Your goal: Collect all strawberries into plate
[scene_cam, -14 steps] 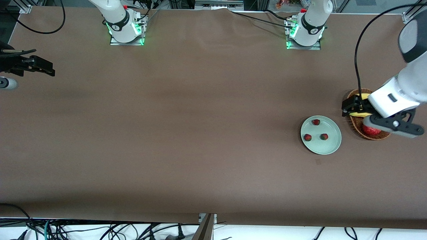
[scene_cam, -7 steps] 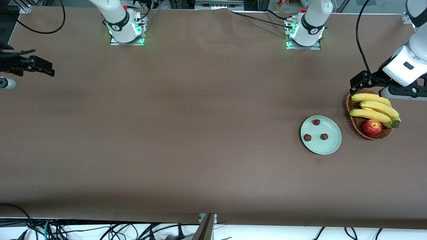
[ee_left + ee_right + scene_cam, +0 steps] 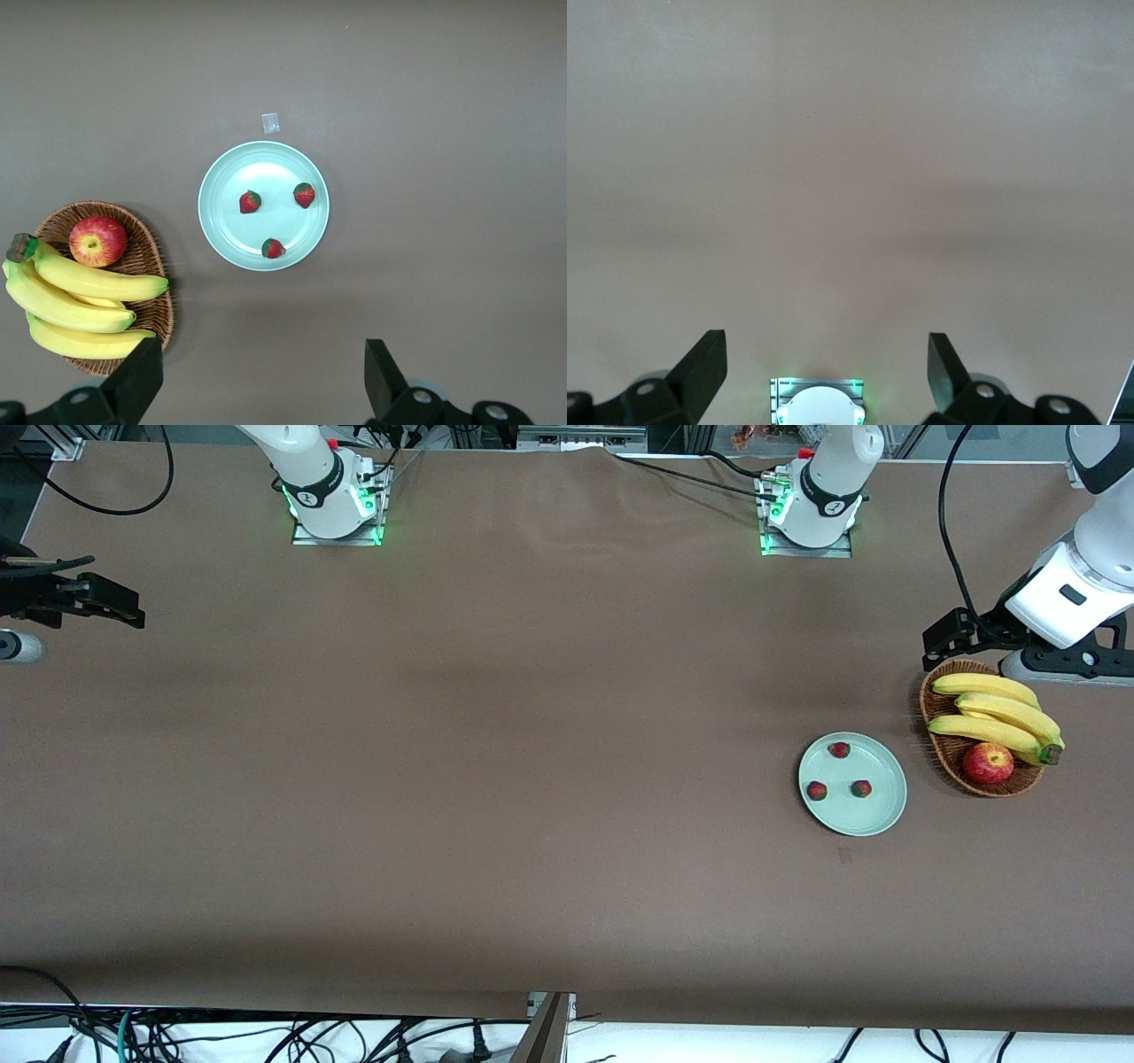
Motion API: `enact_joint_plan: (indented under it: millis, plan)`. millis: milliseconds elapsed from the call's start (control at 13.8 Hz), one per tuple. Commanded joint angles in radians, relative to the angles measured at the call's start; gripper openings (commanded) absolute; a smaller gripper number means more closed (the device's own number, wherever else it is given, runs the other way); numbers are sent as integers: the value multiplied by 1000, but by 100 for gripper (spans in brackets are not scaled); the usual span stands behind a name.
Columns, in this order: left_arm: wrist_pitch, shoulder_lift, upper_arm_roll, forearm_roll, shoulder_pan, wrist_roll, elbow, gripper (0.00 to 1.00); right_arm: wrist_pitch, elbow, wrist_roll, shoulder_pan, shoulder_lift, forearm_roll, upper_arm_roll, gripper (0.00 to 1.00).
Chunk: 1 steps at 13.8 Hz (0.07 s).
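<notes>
Strawberries [image 3: 840, 776], three, red, green-capped, tiny

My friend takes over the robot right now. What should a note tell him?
Left gripper: open, empty, up over the table by the basket.
Right gripper: open, empty, waiting at the right arm's end of the table.
Strawberries: all three lie on the plate, apart from each other.
Done: every berry collected.
Left: nothing that shows.
</notes>
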Motion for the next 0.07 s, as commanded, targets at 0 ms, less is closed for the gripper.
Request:
enact_joint_plan:
  millis: [0]
  plan:
    - [12, -23, 20, -16, -18, -5, -20, 100, 1, -4, -10, -2, -13, -2, 5, 100]
